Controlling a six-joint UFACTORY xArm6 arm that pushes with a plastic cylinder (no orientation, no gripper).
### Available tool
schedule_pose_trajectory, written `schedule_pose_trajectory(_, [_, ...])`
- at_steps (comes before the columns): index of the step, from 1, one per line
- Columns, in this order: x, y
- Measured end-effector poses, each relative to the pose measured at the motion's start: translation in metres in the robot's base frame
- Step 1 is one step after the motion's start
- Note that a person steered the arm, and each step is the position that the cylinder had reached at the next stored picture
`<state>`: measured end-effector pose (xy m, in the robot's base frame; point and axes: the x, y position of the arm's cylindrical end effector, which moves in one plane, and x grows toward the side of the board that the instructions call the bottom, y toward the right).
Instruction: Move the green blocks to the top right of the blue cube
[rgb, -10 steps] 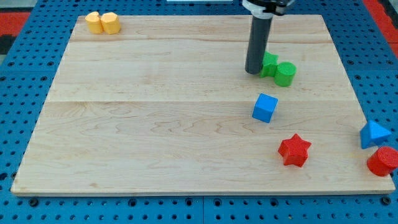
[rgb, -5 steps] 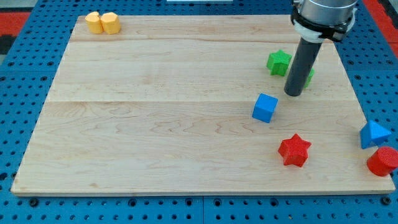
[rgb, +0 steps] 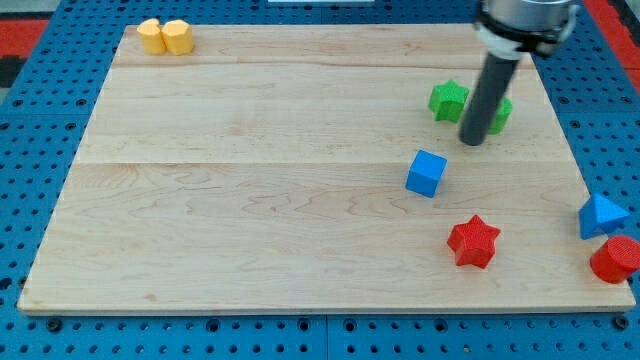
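Note:
The blue cube (rgb: 427, 173) sits right of the board's middle. A green star-shaped block (rgb: 448, 100) lies above and slightly right of it. A second green block (rgb: 500, 115) lies just right of the star, mostly hidden behind my rod; its shape cannot be made out. My tip (rgb: 472, 142) rests on the board just below the two green blocks and above-right of the blue cube, touching or almost touching the hidden green block.
Two yellow blocks (rgb: 165, 36) sit at the top left corner. A red star (rgb: 472, 241) lies below the blue cube. A blue triangular block (rgb: 602, 216) and a red round block (rgb: 615, 260) lie at the right edge.
My tip moved from the left side of the green blocks to below and between them. The round green block shifted right, apart from the star. In the last half second the tip edged slightly up.

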<state>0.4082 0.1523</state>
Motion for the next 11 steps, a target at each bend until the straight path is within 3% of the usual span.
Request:
schedule_pose_trajectory(1, [-0.007, -0.037])
schedule_pose_trajectory(4, [-0.100, -0.035])
schedule_pose_trajectory(9, [-0.079, 0.010])
schedule_pose_trajectory(11, [-0.079, -0.004])
